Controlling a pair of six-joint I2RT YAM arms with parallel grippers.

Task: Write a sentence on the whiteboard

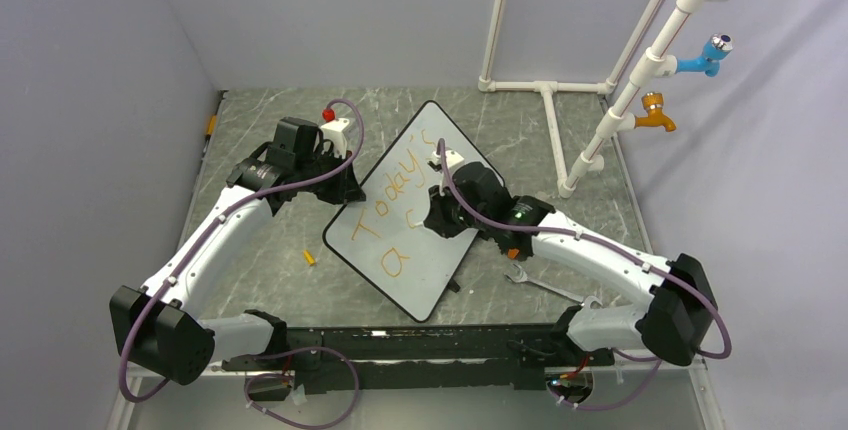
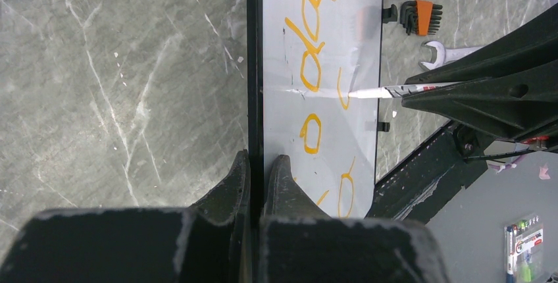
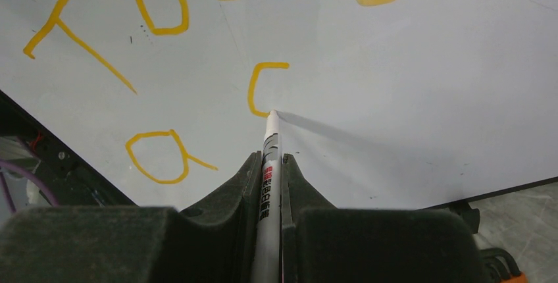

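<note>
Between L jaws, whiteboard (image 2: pixel 358 20) edge, seemingly pinched

Orange sentence (image 1: pixel 400 200) on white, black-rimmed whiteboard (image 1: pixel 435 275) over grey veined table (image 1: pixel 270 280).

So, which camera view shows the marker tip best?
The right wrist view: the marker tip sits central, touching the whiteboard. The left wrist view shows it from the side, smaller. In the top view it is too small to tell.

top: high, looking down | wrists: close, low-angle — shared: whiteboard (image 1: pixel 435 262)
</note>
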